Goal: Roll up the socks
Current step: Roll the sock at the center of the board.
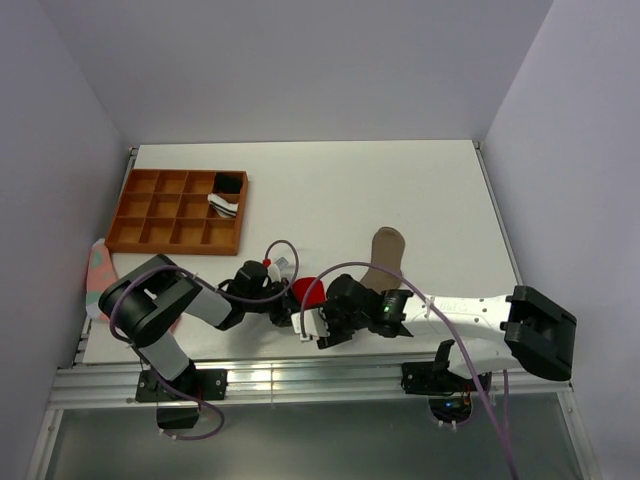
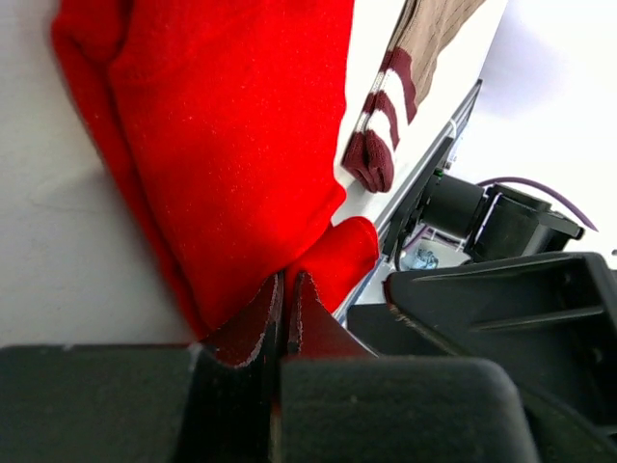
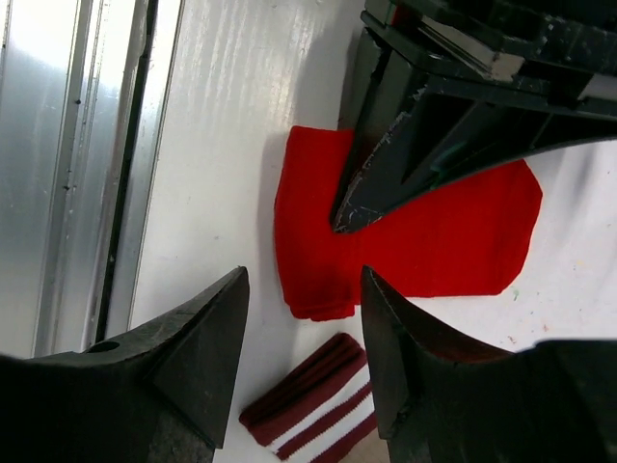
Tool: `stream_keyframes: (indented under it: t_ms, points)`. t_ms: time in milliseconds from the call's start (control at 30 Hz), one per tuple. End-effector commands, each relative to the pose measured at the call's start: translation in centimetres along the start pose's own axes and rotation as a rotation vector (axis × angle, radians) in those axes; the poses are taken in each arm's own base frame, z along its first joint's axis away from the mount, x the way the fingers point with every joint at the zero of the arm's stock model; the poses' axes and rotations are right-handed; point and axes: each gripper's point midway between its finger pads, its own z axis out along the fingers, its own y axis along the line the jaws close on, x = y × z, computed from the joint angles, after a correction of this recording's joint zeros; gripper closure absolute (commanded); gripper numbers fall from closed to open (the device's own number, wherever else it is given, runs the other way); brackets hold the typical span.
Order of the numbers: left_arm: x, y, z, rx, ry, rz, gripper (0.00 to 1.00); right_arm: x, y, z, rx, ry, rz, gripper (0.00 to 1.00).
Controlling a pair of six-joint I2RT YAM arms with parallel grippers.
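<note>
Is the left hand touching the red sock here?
Touching. The left wrist view shows the left hand closed, with a fold of the red sock pinched right at its tip.

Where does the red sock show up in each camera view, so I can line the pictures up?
Top external: red sock, low centre.
Left wrist: red sock fills the upper left and centre.
Right wrist: red sock mid-frame, right of centre.
Shared landmark: tan-brown sock; its striped cuff lies beside the red sock in both wrist views.
</note>
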Motion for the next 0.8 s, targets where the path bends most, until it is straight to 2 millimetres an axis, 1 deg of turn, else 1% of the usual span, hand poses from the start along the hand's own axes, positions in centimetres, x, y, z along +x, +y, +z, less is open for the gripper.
stream_keyframes:
  t_ms: [0, 200, 533, 633, 667, 733, 767]
  points:
    - [3.2, 7.5, -1.1, -0.276, 0.077, -0.119, 1.0, -0.4, -0.7, 0.7, 0.054, -0.001, -0.062, 0.44]
    - [3.2, 7.6, -1.1, -0.279, 0.08, -0.117, 0.99, -0.1, -0.3, 1.5, 0.029, 0.042, -0.08, 0.45]
    - [3.4, 7.5, -1.0, -0.269, 0.099, -0.1, 1.0, 0.3, -0.7, 2.6, 0.041, 0.086, -0.088, 0.5]
    - [3.3, 7.3, -0.8, -0.251, 0.105, -0.1, 1.0, 0.3, -0.5, 2.8, 0.017, 0.096, -0.077, 0.62]
    - [3.1, 7.1, -0.7, -0.244, 0.102, -0.095, 1.0, 0.1, -0.6, 3.0, 0.009, 0.101, -0.073, 0.7]
    - [2.9, 6.8, -0.7, -0.233, 0.092, -0.088, 0.98, 0.5, 0.1, 2.9, -0.032, 0.123, -0.058, 0.76]
    - [2.8, 6.5, -0.7, -0.225, 0.085, -0.085, 0.96, 0.2, 0.0, 3.0, -0.042, 0.124, -0.055, 0.79]
